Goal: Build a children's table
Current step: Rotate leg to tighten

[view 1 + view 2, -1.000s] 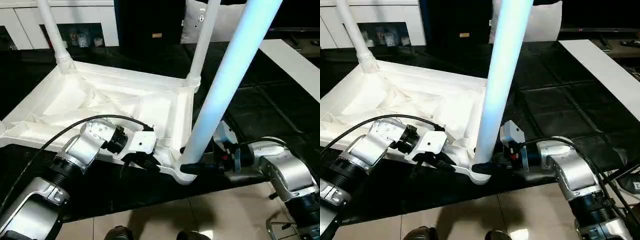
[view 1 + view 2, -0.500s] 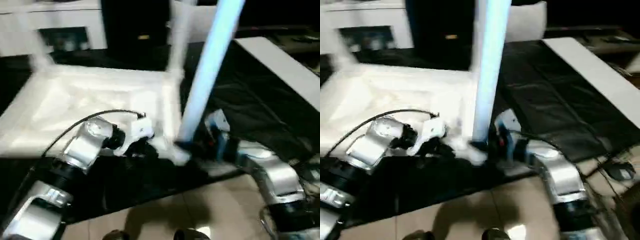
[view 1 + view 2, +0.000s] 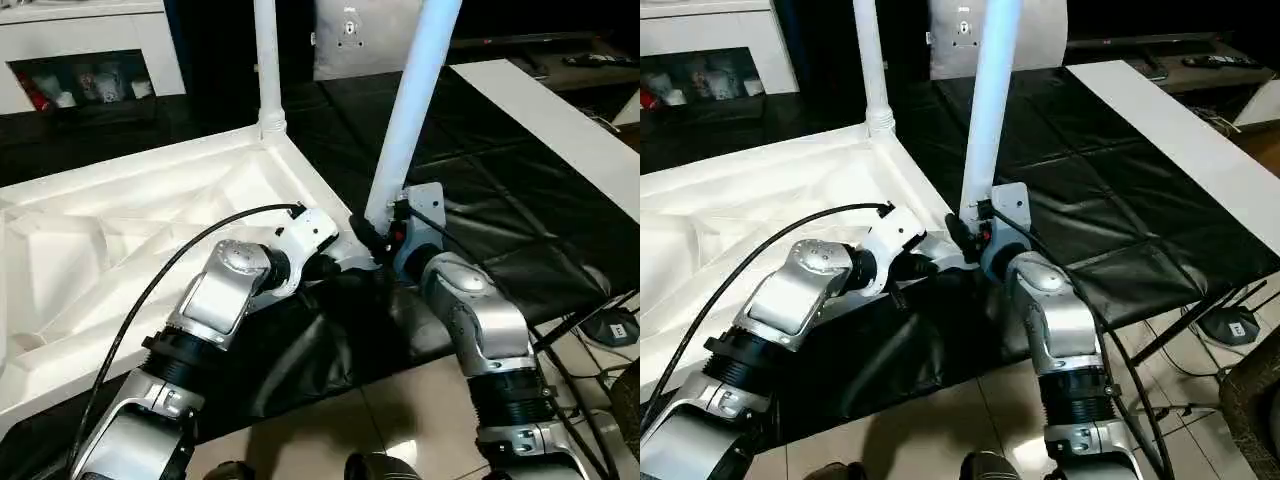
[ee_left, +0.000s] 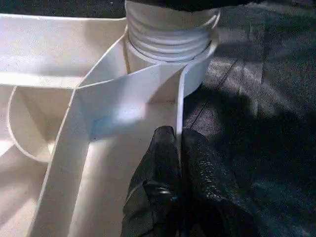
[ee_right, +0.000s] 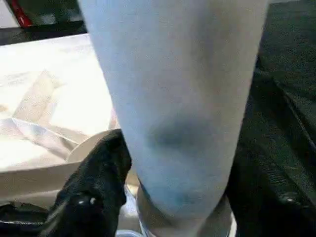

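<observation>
The white children's table (image 3: 120,230) lies upside down on a black mat (image 3: 520,200), ribbed hollow underside up, two round legs standing at its corners, its thin rim pinched by the left gripper (image 4: 178,148) while the right gripper (image 5: 173,197) clamps the nearer leg (image 3: 410,110) at its base

- The children's table (image 3: 150,215) is white plastic and lies upside down, its ribbed hollow underside facing up.
- A near leg (image 3: 412,95) rises from the near corner socket, leaning slightly.
- A far leg (image 3: 266,60) stands upright in the next corner.
</observation>
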Motion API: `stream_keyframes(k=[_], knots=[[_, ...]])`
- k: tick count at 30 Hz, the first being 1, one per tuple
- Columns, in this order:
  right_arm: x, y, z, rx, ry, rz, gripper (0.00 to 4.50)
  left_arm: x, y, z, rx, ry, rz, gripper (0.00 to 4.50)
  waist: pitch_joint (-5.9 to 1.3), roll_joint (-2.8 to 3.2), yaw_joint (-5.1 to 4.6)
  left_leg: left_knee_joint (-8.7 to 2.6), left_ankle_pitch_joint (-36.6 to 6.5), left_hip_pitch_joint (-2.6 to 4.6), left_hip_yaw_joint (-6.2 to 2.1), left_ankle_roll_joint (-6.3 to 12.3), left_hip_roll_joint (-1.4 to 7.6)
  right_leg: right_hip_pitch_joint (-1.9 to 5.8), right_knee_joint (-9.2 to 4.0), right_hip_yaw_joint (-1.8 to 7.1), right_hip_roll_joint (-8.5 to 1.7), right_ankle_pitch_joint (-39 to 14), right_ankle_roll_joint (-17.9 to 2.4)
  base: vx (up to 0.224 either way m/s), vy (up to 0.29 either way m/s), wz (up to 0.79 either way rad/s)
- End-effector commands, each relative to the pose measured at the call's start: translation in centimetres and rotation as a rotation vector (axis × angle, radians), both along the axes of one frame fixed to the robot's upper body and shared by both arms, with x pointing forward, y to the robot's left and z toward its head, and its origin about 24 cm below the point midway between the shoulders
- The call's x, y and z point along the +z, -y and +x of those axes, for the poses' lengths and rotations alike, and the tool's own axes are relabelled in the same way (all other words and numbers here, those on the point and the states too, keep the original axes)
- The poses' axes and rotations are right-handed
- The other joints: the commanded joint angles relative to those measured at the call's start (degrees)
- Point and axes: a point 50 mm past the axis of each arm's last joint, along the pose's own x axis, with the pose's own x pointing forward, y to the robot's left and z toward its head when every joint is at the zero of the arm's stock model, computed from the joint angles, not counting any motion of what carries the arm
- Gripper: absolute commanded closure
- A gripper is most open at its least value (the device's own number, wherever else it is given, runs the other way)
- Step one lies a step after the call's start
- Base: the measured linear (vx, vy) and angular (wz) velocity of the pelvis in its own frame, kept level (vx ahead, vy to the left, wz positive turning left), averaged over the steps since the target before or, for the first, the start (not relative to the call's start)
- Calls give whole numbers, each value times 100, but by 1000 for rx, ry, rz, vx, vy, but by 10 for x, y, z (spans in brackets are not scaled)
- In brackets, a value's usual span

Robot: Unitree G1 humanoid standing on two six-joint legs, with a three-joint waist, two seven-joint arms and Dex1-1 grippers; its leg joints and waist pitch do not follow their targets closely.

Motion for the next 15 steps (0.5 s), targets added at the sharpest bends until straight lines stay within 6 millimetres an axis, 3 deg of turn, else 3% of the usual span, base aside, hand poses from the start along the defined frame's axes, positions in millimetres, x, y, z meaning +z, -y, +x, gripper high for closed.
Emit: stream_keyframes(k=[1,5,10,15], knots=[[-12,-34,-12,161,-62,52,129,22,12,3,-30,115,-33,450,-443,27,50,-380,-835,66,-70,347,241,327,-415,241,-323,-887,-1338,0,0,0],[-11,-26,-14,189,-21,31,85,19,7,0,-76,112,-20,450,-427,19,38,-400,-1078,74,-77,237,252,319,-441,247,-323,-1204,-1265,0,0,0],[-7,-11,-21,282,43,8,47,15,-1,-4,-166,97,-2,450,-445,25,64,-383,-889,80,-71,338,256,337,-404,249,-323,-813,-1337,0,0,0],[-5,11,-31,416,78,-25,5,11,-8,-12,-300,74,18,450,-428,22,103,-389,-990,95,-62,389,275,322,-417,255,-334,-971,-1352,0,0,0]])
